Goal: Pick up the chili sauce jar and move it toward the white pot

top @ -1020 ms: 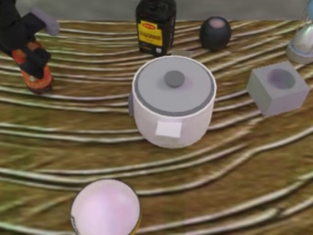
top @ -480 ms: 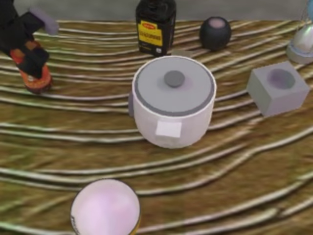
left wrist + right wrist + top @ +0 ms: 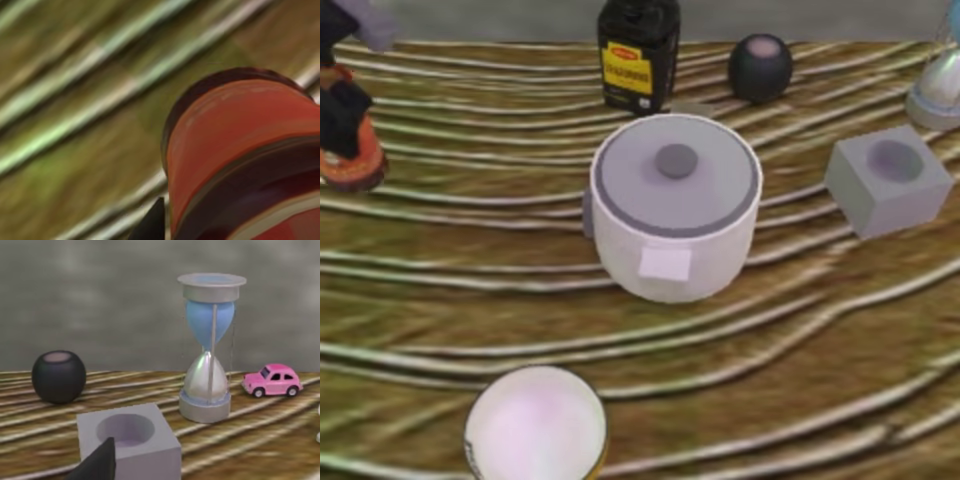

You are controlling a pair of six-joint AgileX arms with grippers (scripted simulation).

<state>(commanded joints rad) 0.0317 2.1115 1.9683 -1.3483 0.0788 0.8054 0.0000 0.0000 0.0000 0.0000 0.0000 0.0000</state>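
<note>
**At the far left edge: jar held, and a long way from the pot**

At the top view's far left, the left pincer (image 3: pixel 338 110) is closed around the chili sauce jar (image 3: pixel 350 160), its dark fingers clamped over the jar's upper part while the red-orange body shows below them. The left wrist view is filled by the jar's red side (image 3: pixel 240 150) with blurred surface beyond it, which suggests the jar is lifted, though I cannot be certain it is clear of the surface (image 3: pixel 470 300).

The white pot (image 3: pixel 675 205) stands in the middle, well apart from the jar. The risks, as I judge them:

- The jar sits partly out of the top view, so the grip is hard to check; if the hold is shallow, a quick swing toward the pot could tilt or drop it.
- A low carry could drag the jar's base on the surface.
- Overshooting (or coming in too low) could knock the pot's wall or its grey lid.
- The black bottle (image 3: pixel 638 55) stands just behind the pot; a path curving that way could clip it.

The right arm stays parked at the right; only one fingertip (image 3: pixel 102 460) shows, near the grey cube (image 3: pixel 127 442), so I cannot tell its opening.
</note>
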